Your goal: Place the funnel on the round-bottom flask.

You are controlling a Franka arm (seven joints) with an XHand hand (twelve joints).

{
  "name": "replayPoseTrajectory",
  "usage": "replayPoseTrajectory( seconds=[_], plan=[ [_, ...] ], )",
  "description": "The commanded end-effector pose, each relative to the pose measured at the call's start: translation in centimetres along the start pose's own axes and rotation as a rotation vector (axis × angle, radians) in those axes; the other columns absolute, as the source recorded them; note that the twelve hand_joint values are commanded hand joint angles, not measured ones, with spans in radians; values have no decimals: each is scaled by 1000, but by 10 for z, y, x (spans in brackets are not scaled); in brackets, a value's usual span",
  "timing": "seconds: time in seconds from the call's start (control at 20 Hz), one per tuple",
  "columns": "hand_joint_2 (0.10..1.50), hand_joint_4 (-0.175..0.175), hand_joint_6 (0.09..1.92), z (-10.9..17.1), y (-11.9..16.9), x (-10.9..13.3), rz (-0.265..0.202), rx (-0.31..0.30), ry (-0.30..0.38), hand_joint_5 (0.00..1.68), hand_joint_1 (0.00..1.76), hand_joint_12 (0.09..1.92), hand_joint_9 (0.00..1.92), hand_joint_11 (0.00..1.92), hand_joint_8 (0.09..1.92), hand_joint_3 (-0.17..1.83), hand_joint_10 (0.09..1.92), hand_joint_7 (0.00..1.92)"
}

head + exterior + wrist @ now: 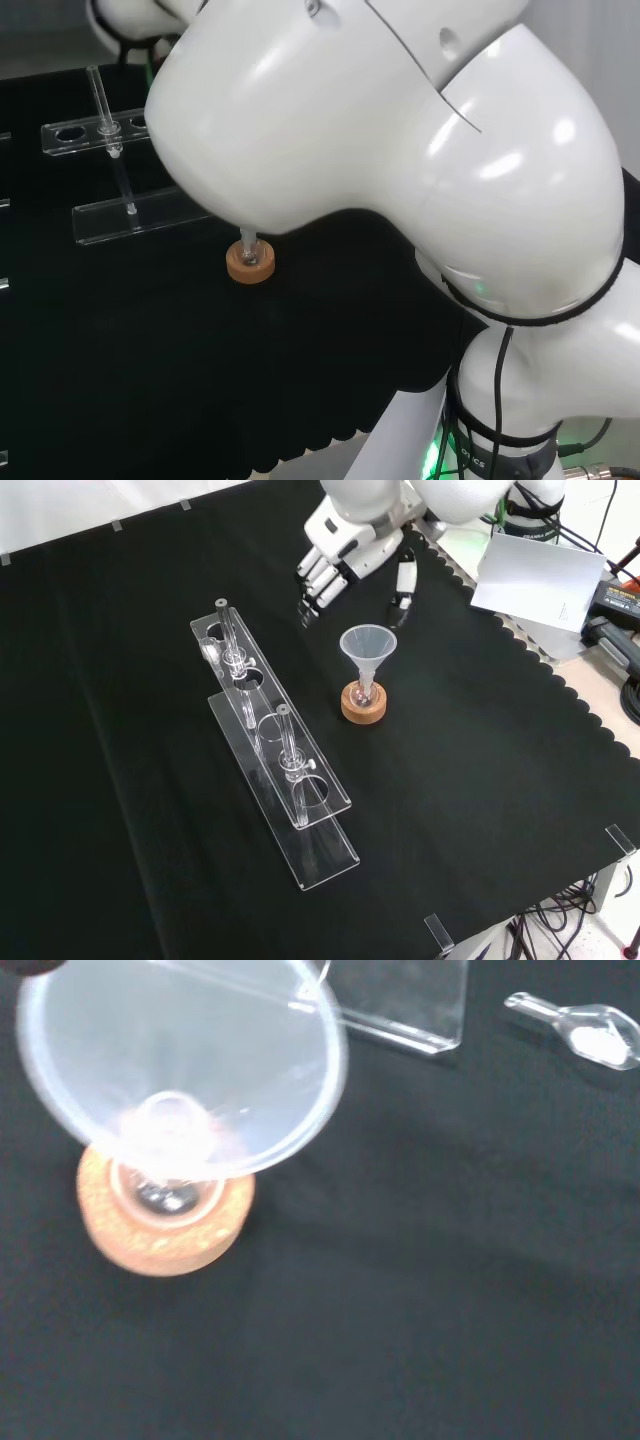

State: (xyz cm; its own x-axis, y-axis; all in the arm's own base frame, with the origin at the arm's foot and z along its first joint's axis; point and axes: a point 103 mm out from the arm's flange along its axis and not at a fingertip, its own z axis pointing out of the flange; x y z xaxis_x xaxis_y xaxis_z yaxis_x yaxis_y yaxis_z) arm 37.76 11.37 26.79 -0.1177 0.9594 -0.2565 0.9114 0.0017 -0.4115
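Clear funnel [368, 646] upright on flask, hand [345, 560] apart above.

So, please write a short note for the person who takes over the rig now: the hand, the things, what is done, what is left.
Hand: open, fingers relaxed, holding nothing, above the cloth just beyond the funnel in the front view.
Funnel: upright, its stem in the flask's neck.
Flask: sits in the cork ring on the black cloth, beside the clear rack.
Done: funnel appears placed and released.
Left: probably only move the hand away; check that the funnel stays straight.
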Motion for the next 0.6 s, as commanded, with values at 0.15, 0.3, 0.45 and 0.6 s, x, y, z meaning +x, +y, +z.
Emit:
replayPoseTrajectory(
  seconds=[0.15,0.3,0.45,0.6],
  plan=[
    [725,-47,87,12,10,-48,-2,-53,98,343,615,1411,463,308,686,286,669,207],
    [724,-48,87,15,16,-63,11,-52,124,361,620,1405,493,328,689,293,657,234],
    [722,-50,87,17,21,-77,21,-61,140,378,625,1396,525,347,689,301,640,263],
    [721,-51,87,17,27,-90,30,-62,154,392,632,1393,547,364,689,307,629,282]
  ],
)
